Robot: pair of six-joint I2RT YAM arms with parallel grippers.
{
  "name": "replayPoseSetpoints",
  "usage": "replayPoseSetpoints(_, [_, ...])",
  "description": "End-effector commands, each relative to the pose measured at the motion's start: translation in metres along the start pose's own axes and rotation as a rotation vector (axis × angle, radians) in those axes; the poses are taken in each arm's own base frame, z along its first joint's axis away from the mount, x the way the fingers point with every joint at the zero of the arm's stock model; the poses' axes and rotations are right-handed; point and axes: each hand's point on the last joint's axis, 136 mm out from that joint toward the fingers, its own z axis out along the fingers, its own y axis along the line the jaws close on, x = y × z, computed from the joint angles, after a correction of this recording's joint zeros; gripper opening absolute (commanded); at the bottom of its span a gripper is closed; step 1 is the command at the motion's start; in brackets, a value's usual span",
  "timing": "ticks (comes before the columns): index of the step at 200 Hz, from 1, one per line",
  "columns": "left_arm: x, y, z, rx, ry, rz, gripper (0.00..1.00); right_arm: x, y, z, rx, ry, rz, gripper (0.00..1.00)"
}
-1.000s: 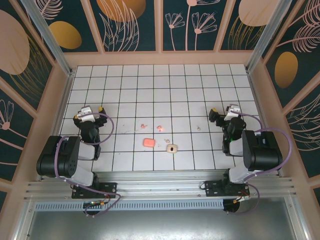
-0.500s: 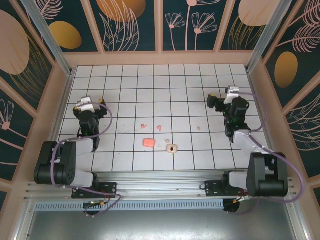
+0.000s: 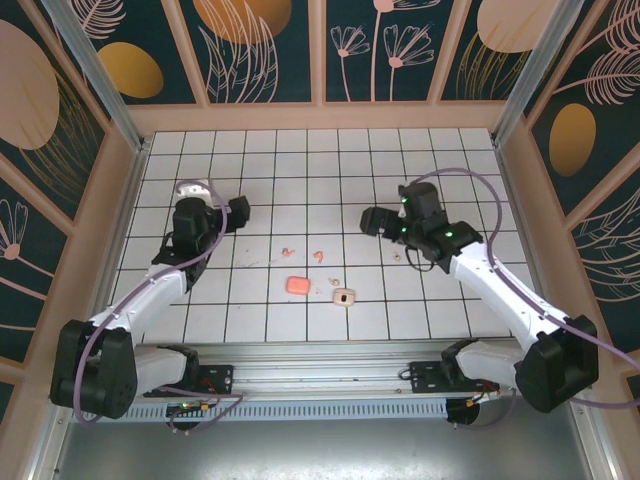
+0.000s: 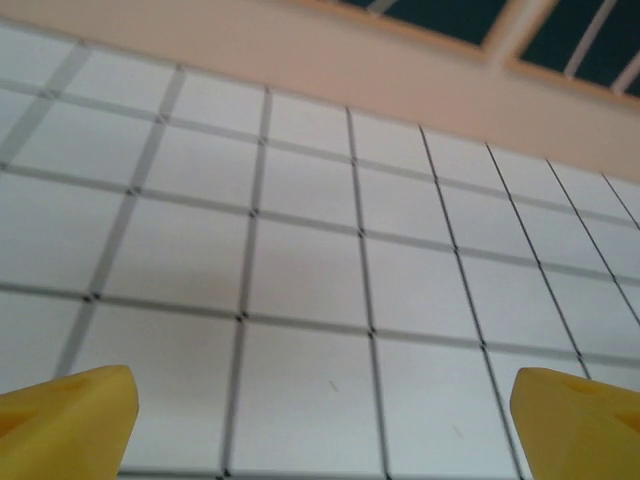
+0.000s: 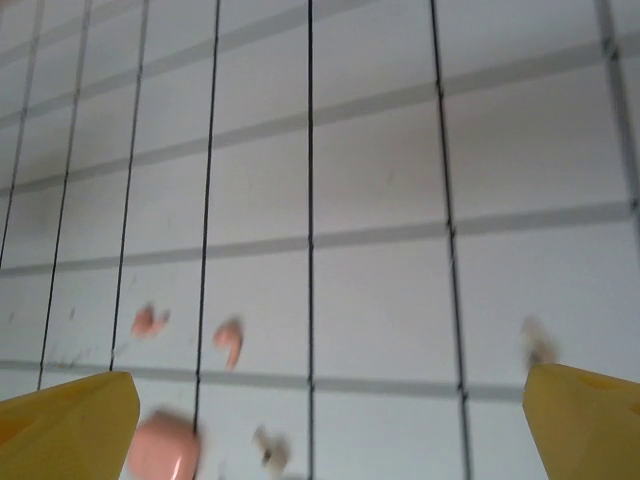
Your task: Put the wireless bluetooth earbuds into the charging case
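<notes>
Two pink wireless bluetooth earbuds (image 3: 288, 250) (image 3: 318, 256) lie on the white tiles at mid-table. A whitish bud (image 3: 334, 283) rests beside the beige charging case (image 3: 344, 296), and another whitish bud (image 3: 397, 255) lies further right. A salmon case (image 3: 297, 286) sits left of the beige one. My left gripper (image 3: 238, 211) hovers open, left of the buds, over bare tiles (image 4: 325, 425). My right gripper (image 3: 373, 222) is open, up and right of them. In the blurred right wrist view, between the open fingers (image 5: 325, 430), are the pink buds (image 5: 150, 320) (image 5: 230, 340), the salmon case (image 5: 165, 455) and a whitish bud (image 5: 268, 447).
A raised peach wall (image 3: 320, 118) runs round the tiled floor on the far and side edges. The aluminium rail (image 3: 320, 355) with the arm bases borders the near side. In the left wrist view the far wall (image 4: 400, 80) lies ahead.
Both arms have stretched out from their folded poses at the sides and swung inward toward the middle. The right gripper now faces the buds and cases.
</notes>
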Motion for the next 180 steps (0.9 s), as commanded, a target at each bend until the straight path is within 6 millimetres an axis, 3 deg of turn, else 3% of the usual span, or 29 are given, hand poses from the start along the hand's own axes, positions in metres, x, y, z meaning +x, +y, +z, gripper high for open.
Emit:
replayPoseSetpoints(1, [0.053, -0.006, -0.007, 0.018, 0.193, -0.095, 0.91, 0.049, 0.001, 0.004, 0.099, 0.165, 0.181, 0.99])
replayPoseSetpoints(45, [0.082, 0.002, -0.014, -0.025, 0.269, -0.095, 0.88, 0.112, 0.024, 0.031, 0.176, 0.379, 0.123, 0.99])
replayPoseSetpoints(80, [0.091, 0.009, -0.019, -0.056, 0.296, -0.088, 0.88, 0.146, 0.019, 0.040, 0.320, 0.509, 0.051, 0.99])
replayPoseSetpoints(116, [0.101, 0.012, -0.020, -0.064, 0.321, -0.108, 0.88, 0.166, 0.017, 0.048, 0.348, 0.591, 0.049, 0.91])
replayPoseSetpoints(180, [0.120, 0.016, -0.013, -0.078, 0.388, -0.103, 0.88, 0.179, 0.021, 0.063, 0.359, 0.677, 0.036, 0.82])
